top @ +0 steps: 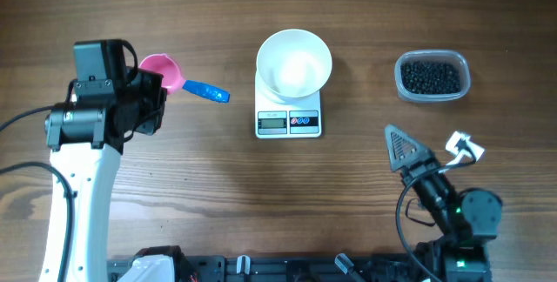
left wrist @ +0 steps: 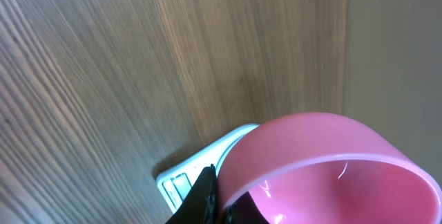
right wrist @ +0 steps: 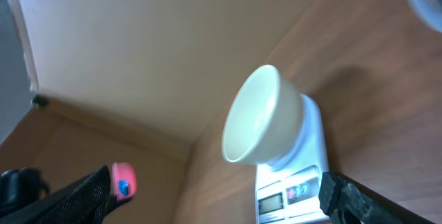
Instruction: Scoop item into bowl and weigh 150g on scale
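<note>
The left gripper (top: 153,88) had its jaws pinched on the pink scoop (top: 162,70); the right gripper (top: 431,149) stood spread. The beads (top: 428,77) lay in the clear tub (top: 400,75), well apart from the empty bowl (top: 294,56) on the scale (top: 289,123). The scoop probably needed carrying level, 1 modest load per trip.

The desk (top: 174,186) is brown wood with clear grain and a smooth, matt finish. The bowl (top: 294,60) is plain white, smooth and faintly glossy; whether it is ceramic or plastic cannot be told. The scale (top: 289,123) is smooth white plastic. At nine o'clock from it, the scoop (top: 165,71) is glossy pink plastic with a blue handle. At two o'clock, the tub (top: 400,80) is clear plastic, its beads (top: 430,77) dark and glossy. The right gripper (right wrist: 207,200) has matt black fingers (right wrist: 76,196) with a mesh-like texture.
</note>
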Robot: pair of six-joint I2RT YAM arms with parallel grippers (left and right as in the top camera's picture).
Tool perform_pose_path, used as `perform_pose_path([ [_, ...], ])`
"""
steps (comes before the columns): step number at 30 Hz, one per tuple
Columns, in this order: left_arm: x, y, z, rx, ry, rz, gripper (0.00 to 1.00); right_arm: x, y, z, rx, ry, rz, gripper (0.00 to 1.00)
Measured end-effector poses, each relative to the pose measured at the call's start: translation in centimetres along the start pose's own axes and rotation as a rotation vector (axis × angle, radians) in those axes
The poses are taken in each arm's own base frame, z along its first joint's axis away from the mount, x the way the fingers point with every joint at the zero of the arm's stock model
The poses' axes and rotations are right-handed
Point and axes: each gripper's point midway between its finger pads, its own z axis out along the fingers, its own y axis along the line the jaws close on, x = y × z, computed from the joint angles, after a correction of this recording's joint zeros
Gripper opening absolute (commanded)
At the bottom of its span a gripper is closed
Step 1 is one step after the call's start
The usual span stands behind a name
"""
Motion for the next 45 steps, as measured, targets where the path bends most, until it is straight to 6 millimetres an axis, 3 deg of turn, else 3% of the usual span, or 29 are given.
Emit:
perform_pose_path([
  [2,0.8,-0.1,0.6,-0.005,0.054,-0.003,0.04,-0.7,3.7,1.3,-0.038,0.112,-0.040,0.99],
  [5,2.5,-0.4,1.2,0.004,0.160,-0.011,0.04,0.7,5.8,4.1,-0.079,0.360,0.005,0.95],
  [6,2.9,-0.4,1.2,0.004,0.186,-0.015,0.04,1.8,5.8,4.8,-0.086,0.429,0.024,0.93],
  [8,4.5,-0.8,1.2,0.010,0.239,-0.022,0.04,6.3,6.8,6.8,-0.166,0.619,0.017,0.92],
  [10,6.3,-1.2,1.2,0.011,0.270,-0.008,0.04,10.3,9.8,7.9,-0.311,0.716,-0.055,0.92],
  [13,9.7,-1.5,1.1,0.011,0.322,0.065,0.04,13.4,10.5,8.8,-0.335,0.750,-0.065,0.91],
  [19,15.6,-0.7,0.8,-0.032,0.321,0.158,0.04,14.0,10.7,10.0,-0.299,0.678,-0.079,0.64],
  [21,16.5,-0.5,0.7,-0.039,0.304,0.155,0.04,14.2,10.8,10.2,-0.282,0.655,-0.081,0.54],
  [24,17.8,-0.1,0.6,-0.045,0.279,0.163,0.04,13.8,10.5,10.8,-0.250,0.613,-0.069,0.52],
  [27,17.5,0.3,0.6,-0.060,0.260,0.158,0.04,13.5,10.3,11.0,-0.231,0.591,-0.066,0.50],
  [34,17.2,1.3,0.6,-0.106,0.248,0.125,0.04,13.3,9.8,11.3,-0.191,0.574,-0.020,0.29],
  [45,17.2,1.3,0.6,-0.110,0.247,0.112,0.04,13.6,10.0,11.1,-0.186,0.600,0.034,0.14],
])
